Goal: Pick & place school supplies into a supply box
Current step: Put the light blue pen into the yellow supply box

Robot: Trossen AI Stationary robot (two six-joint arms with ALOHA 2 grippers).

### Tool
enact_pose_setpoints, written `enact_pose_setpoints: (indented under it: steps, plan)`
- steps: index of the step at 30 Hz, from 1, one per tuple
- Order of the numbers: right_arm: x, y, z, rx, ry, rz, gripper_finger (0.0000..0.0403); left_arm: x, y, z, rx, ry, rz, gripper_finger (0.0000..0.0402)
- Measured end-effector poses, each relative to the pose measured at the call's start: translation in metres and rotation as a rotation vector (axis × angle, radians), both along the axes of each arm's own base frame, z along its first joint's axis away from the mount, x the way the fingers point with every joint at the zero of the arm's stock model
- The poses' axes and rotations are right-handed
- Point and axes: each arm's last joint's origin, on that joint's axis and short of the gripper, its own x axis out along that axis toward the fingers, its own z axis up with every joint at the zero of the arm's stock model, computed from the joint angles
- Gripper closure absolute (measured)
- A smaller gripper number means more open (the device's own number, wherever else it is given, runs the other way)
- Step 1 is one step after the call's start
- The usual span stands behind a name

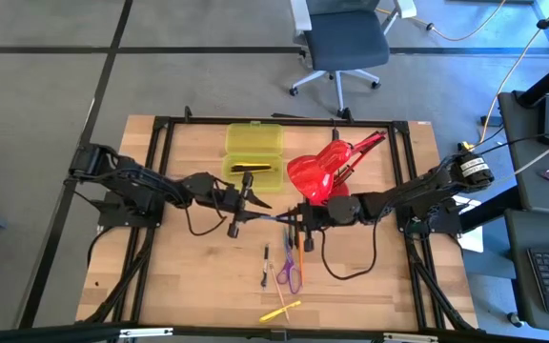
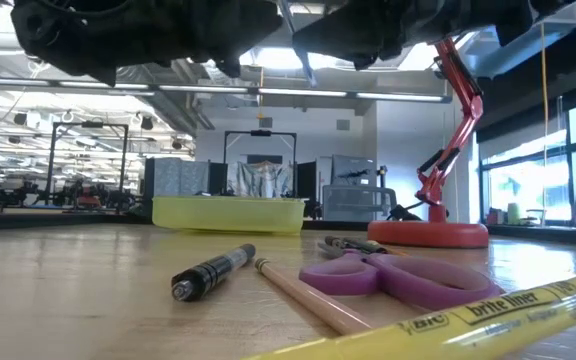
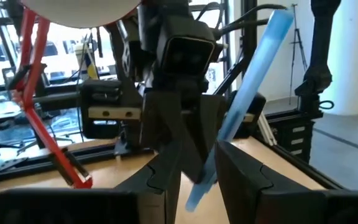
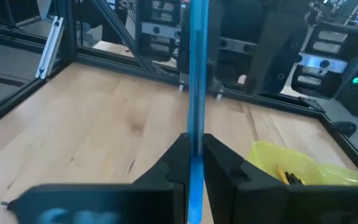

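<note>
The right gripper (image 4: 194, 163) is clamped on a blue pen (image 4: 197, 74) over the middle of the table, and the left gripper (image 3: 197, 168) has its fingers on either side of that same pen, not yet closed on it, so it looks like a hand-over between the arms.

To do this well, the left should be firmly closed before the right lets go, and the right should draw straight back so it does not twist the pen.

Just beyond the left gripper sits the box (image 1: 254, 154), lid open, with a dark pen already inside. The red lamp (image 1: 324, 170) stands right of the box, close enough to mind.

On the near side lie a marker (image 2: 213, 271), a pencil (image 2: 303, 293), the scissors (image 2: 393, 275) and a yellow pen (image 2: 488, 312), still to go in.
</note>
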Motion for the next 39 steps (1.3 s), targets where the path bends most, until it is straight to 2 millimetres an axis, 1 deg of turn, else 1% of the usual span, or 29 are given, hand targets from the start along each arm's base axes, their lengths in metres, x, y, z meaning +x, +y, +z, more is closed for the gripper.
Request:
enact_pose_setpoints:
  steps: [19,23,31,39]
  plan:
    - [0.0,-0.001,0.002,0.002,-0.016,-0.002,0.0366,-0.001,-0.012,0.0,0.0,-0.001,-0.047,0.0313]
    - [0.0,-0.001,0.002,0.002,-0.016,-0.002,0.0366,-0.002,-0.014,0.005,-0.004,-0.052,-0.05,0.0315]
    - [0.0,-0.001,0.002,0.006,-0.016,-0.003,0.0366,-0.002,-0.013,0.006,0.002,-0.06,-0.033,0.0315]
    - [0.0,-0.001,0.002,0.006,-0.016,-0.003,0.0366,-0.003,-0.013,0.011,0.004,-0.116,-0.036,0.0316]
